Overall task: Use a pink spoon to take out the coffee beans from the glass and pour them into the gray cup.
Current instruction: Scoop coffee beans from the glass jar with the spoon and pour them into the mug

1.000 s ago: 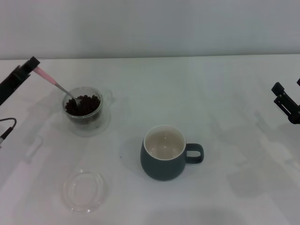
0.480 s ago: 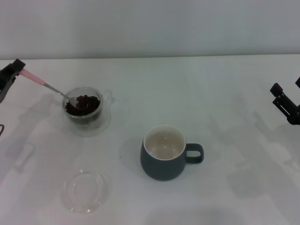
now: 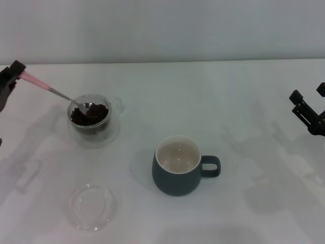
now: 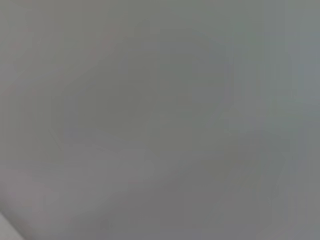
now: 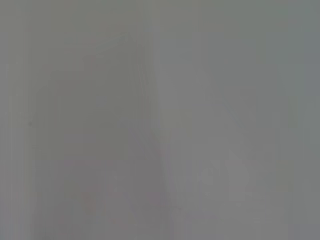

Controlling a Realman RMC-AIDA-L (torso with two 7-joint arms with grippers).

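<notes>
No writing shows – one glass [image 3: 90, 118] of beans [image 3: 91, 113], one cup [image 3: 177, 165], one saucer [image 3: 92, 207]; left claw [image 3: 11, 76] grips the spoon [image 3: 51, 90], right claw [image 3: 310, 109] parted

Both grippers, left gripper [image 3: 11, 76] and right gripper [image 3: 308, 108], are matte black (blocky, angular).

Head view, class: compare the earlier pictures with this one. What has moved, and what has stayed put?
The left gripper, holding the pink-handled metal spoon, drew back toward the table's left edge, flattening the spoon; its bowl stays in the dark coffee beans inside the clear glass. The right gripper shifted slightly. The blue-gray ceramic cup and flat clear saucer did not move.
</notes>
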